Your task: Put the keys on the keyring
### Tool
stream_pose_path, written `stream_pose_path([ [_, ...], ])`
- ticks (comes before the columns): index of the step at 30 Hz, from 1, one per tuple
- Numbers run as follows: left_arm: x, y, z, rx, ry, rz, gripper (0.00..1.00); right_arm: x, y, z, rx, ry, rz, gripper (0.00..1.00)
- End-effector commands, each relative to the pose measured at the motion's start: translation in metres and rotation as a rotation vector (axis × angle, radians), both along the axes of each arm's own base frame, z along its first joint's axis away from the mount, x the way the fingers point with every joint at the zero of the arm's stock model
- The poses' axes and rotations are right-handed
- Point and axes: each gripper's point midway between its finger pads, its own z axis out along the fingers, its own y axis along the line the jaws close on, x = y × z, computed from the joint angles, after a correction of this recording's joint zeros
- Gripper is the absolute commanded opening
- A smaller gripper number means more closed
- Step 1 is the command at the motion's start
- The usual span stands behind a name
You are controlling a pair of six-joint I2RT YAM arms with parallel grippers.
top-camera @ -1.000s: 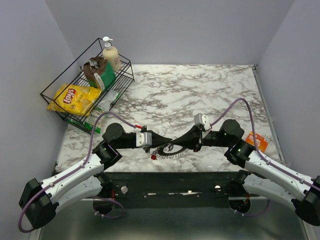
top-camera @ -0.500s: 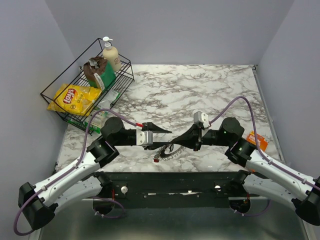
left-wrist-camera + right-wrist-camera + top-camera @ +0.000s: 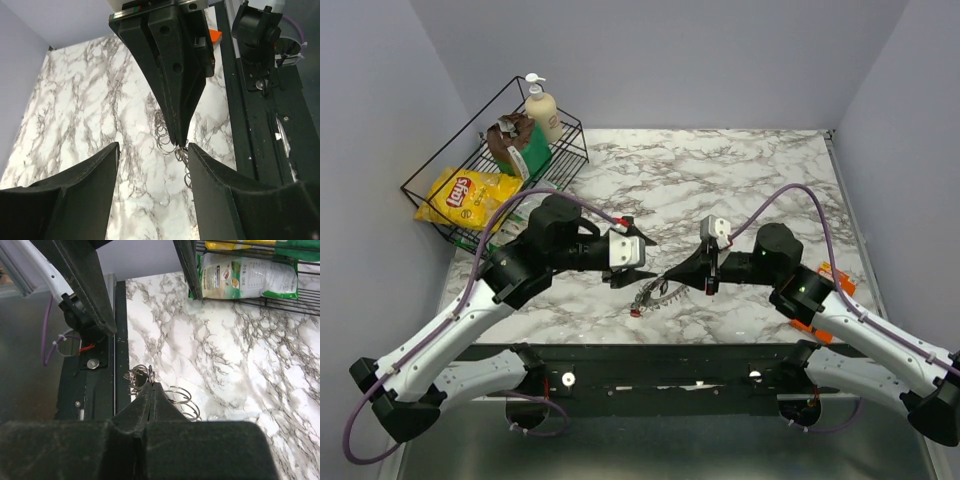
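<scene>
My right gripper (image 3: 666, 278) (image 3: 151, 385) is shut on the keyring (image 3: 651, 294) (image 3: 183, 394), a silvery coiled hoop held well above the marble near the front edge. A red-headed key (image 3: 634, 311) hangs at the ring's low end; other keys do not show. My left gripper (image 3: 640, 262) (image 3: 152, 150) stands open just left of and above the ring, touching nothing. The left wrist view looks down between its fingers (image 3: 80, 195) at the right gripper's shut tips and the keyring's loops (image 3: 164, 135).
A black wire basket (image 3: 430, 205) at the back left holds a yellow chips bag (image 3: 470, 195), a soap bottle (image 3: 542, 110) and packets. A flat orange piece (image 3: 843, 284) lies half hidden by the right arm. The table's dark front rail (image 3: 660, 352) runs just below the ring.
The left gripper has opened, let go of the keyring and drawn back up and to the left. The right gripper stays shut on the ring, now lifted a little.
</scene>
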Motion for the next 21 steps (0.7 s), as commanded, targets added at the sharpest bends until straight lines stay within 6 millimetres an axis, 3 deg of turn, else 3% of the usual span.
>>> stream_pose_path([
  [1,-0.002,0.006,-0.023,0.185,0.16,0.02,0.66,0.007,0.001,0.016,-0.024,-0.056,-0.02,0.01],
  [7,-0.007,-0.002,-0.026,0.284,0.281,-0.042,0.64,0.011,0.0,0.009,-0.091,-0.045,-0.026,0.01],
  [11,-0.011,-0.003,-0.031,0.346,0.356,-0.07,0.58,0.012,0.001,0.004,-0.11,-0.035,-0.021,0.01],
  [21,-0.005,-0.011,-0.046,0.392,0.405,-0.082,0.53,0.013,-0.001,0.006,-0.105,-0.038,-0.039,0.01],
])
